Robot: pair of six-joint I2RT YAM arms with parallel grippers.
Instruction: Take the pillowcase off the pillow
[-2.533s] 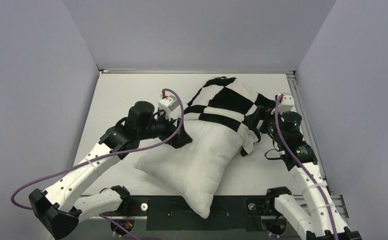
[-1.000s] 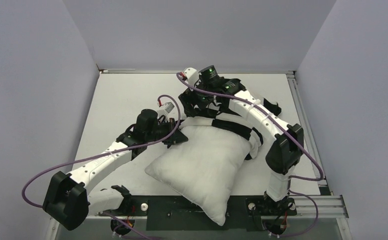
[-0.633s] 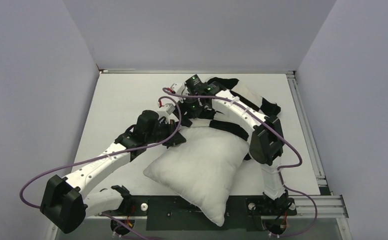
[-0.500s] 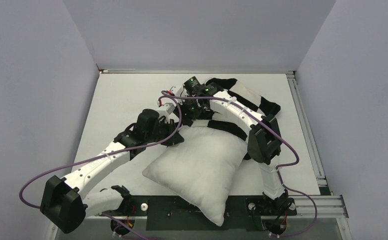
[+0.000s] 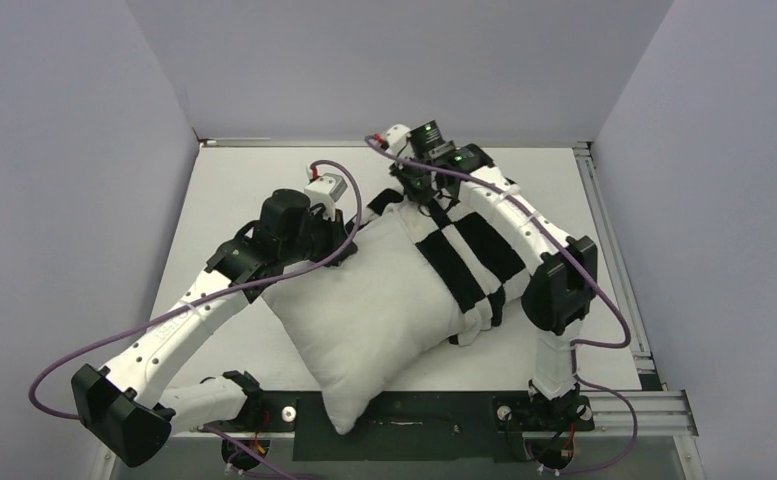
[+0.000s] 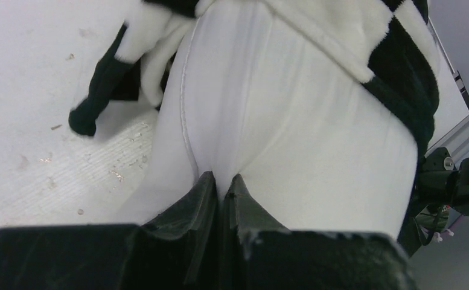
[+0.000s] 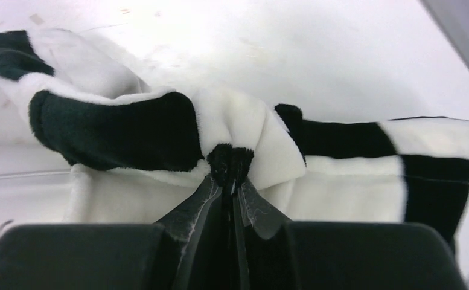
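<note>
The plain white pillow (image 5: 374, 310) lies slanted across the middle of the table, its near corner over the front edge. The black and white checkered pillowcase (image 5: 469, 262) is bunched over its far right end. My left gripper (image 5: 342, 232) is shut on a pinch of the pillow (image 6: 292, 121) at its upper left side; the wrist view shows the left gripper (image 6: 223, 180) with white cloth puckered between the tips. My right gripper (image 5: 416, 195) is shut on a fold of the pillowcase (image 7: 244, 130) at the far end, where the right gripper (image 7: 230, 175) pinches a dark tuft.
The white table (image 5: 234, 200) is walled by grey panels on three sides. A metal rail (image 5: 619, 290) runs along the right edge. My right arm's elbow (image 5: 561, 280) hangs beside the pillowcase. A loose black corner of the cover (image 6: 96, 99) rests on the table.
My right gripper closed on the pillowcase and pulled back toward the far side. The pillow swung round, its near corner shifting left. The left gripper closed on the pillow.
</note>
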